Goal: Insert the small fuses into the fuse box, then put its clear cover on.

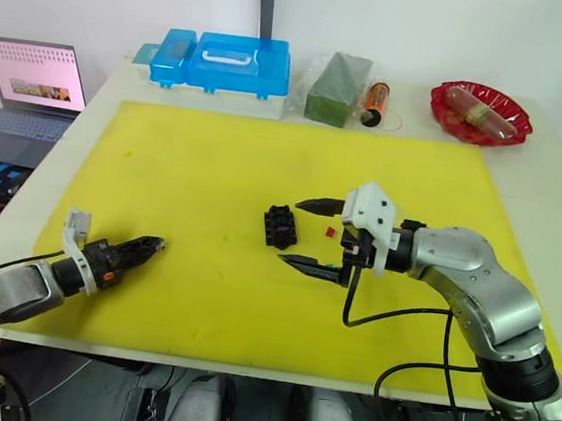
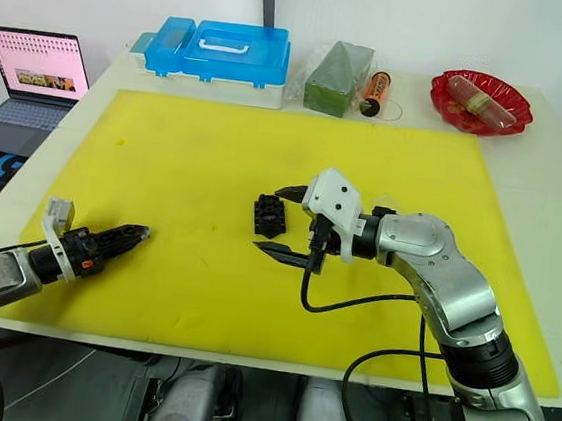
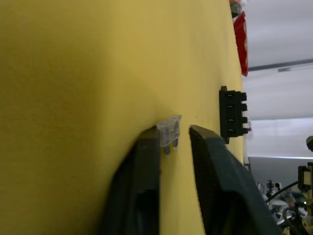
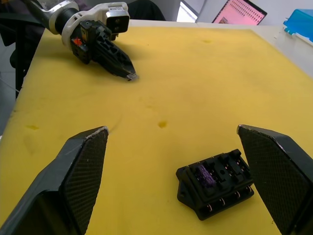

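Black fuse box on yellow mat, just ahead of wide-open, empty right gripper.
Left wrist view: left gripper jaws narrowly parted, pale grey fuse against one finger; red fuse beside right gripper.

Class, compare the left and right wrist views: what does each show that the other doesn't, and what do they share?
Left wrist view: a pale fuse close up, and the red dish. Right wrist view: the open right gripper, the left gripper, a purplish fuse seated in a slot, the laptop. Shared: the fuse box on the yellow mat.
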Available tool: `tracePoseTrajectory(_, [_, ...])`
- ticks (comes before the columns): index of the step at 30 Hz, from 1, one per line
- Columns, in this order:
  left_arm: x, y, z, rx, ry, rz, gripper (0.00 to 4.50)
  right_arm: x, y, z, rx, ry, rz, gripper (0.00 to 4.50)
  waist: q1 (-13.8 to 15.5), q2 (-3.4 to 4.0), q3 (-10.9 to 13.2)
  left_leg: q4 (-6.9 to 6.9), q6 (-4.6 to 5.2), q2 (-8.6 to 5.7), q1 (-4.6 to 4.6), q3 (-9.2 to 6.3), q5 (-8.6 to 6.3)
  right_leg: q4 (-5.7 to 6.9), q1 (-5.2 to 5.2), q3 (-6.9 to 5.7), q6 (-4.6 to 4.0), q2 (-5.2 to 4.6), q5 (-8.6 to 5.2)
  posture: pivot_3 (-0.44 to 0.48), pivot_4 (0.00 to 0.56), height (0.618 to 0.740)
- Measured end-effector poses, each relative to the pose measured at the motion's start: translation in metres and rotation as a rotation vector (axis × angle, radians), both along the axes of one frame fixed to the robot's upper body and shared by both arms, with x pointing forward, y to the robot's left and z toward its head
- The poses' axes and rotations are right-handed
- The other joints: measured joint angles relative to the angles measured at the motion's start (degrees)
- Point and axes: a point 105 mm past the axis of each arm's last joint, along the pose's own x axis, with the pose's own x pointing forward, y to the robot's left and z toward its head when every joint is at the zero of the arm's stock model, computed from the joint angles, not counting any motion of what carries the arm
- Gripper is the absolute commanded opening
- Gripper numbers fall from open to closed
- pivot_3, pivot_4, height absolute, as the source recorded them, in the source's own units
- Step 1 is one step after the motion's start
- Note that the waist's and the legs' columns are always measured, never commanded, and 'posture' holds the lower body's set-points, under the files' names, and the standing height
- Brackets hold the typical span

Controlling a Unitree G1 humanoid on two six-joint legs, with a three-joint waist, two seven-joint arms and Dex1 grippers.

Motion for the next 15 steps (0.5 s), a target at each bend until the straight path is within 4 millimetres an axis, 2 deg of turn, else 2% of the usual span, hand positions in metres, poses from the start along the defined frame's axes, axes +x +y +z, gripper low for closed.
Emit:
tracePoseTrajectory(9, [-0.004,0.006,0.001,0.002,-0.021,-0.03,0.02,0.003,-0.004,0.003,0.013,-0.006,-0.02,4.5,-0.2,0.27,-0.2,-0.45,-0.06,0.05,0.05,0.23,0.24,0.09,-0.11,-0.03,-0.01,-0.04,0.01,0.0,0.15,0.74])
tracePoseTrajectory(13, [-0.007,0.002,0.019,0.02,-0.079,-0.111,0.02,0.003,-0.006,0.006,0.035,0.017,-0.023,4.5,-0.1,-0.07,0.0,-0.54,-0.2,0.14,-0.02,0.19,0.33,0.1,-0.21,-0.09,-0.07,0.05,0.0,0.0,0.15,0.74])
tracePoseTrajectory(15, [-0.003,-0.014,0.05,0.07,-0.211,-0.241,0.02,0.004,-0.008,0.014,0.119,0.097,-0.032,4.5,0.2,-0.55,0.3,-0.54,-0.36,0.15,-0.17,0.03,0.42,0.06,-0.25,-0.22,-0.23,0.04,0.06,0.0,0.15,0.74])
